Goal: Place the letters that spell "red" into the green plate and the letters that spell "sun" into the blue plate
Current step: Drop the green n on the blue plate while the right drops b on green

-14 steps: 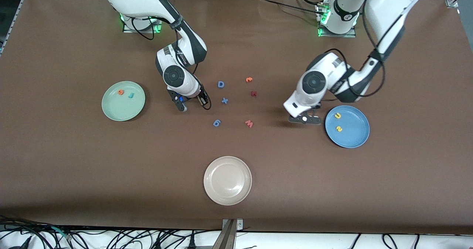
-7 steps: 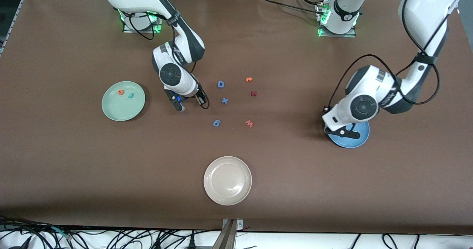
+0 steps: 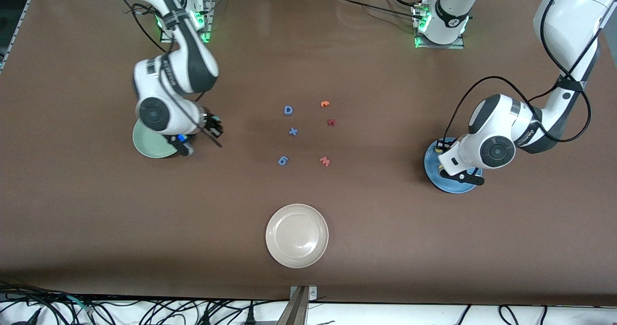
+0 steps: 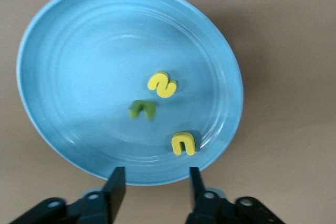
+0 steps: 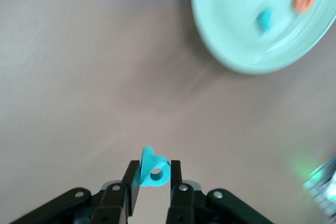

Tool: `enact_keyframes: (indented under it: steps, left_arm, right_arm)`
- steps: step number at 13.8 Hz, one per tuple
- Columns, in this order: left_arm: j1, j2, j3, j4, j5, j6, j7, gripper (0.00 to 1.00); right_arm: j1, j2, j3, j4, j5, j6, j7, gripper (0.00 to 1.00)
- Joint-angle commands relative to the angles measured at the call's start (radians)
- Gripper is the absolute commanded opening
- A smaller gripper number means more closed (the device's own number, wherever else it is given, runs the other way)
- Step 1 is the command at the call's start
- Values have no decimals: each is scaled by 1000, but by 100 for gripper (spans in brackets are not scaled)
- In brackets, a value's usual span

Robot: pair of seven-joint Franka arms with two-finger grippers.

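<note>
**Inspector:** Surface first.

**Assistant:** A brown table (image 3: 308, 277) under both arms. A cream-white plate (image 3: 297, 236) sits close to the edge nearest the front camera. Five loose letters lie mid-table: a blue D (image 3: 288, 110), an orange letter (image 3: 325, 104), a dark red letter (image 3: 331, 122), a pink letter (image 3: 325, 161) and a blue piece (image 3: 283, 160), with a small blue cross-shaped piece (image 3: 293, 131) among them.

**Inspector:** What is hidden?

**Assistant:** In the front view the right arm covers most of the green plate (image 3: 150, 147), toward the right arm's end of the table, and the left arm covers much of the blue plate (image 3: 446, 182) at the left arm's end. Neither plate's contents can be read there.

**Inspector:** And the wrist views?

**Assistant:** The blue plate holds the yellow s (image 4: 162, 85), the yellow u (image 4: 183, 143) and the green n (image 4: 143, 109), which is blurred. The green plate holds the orange e (image 5: 304, 0) and the teal r (image 5: 265, 19), both soft in outline and cut close to the frame's edge.

**Inspector:** Grippers?

**Assistant:** The left gripper (image 4: 155, 187) hangs over the blue plate's rim, jaws spread with nothing between them. The right gripper (image 5: 153, 182) pinches the teal d (image 5: 153, 170) over bare table just beside the green plate.

**Inspector:** Open room?

**Assistant:** Bare brown table lies between each plate and the loose letters.
</note>
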Motion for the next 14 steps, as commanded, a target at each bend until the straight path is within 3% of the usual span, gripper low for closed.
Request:
enact_keyframes:
  steps: [1,6,11,14]
  left_arm:
    - [23,-46,-1,26,-21,-52,29,100]
    - [83,-96,-7,199,-35,-226,39,100]
    - [126,-101,-13,323,-38,-325,40,100]
    - [172,-119,-16,330,-77,-328,68,100]
  right_arm:
    - [4,-8,-110,-7,12,-47,-218,23]
    - [-4,81,-244,-20,12,18,-506,24]
    - [-85,152,-249,-52,16,95,-688,24]
    - [-85,187,-247,-53,16,135,-692,24]
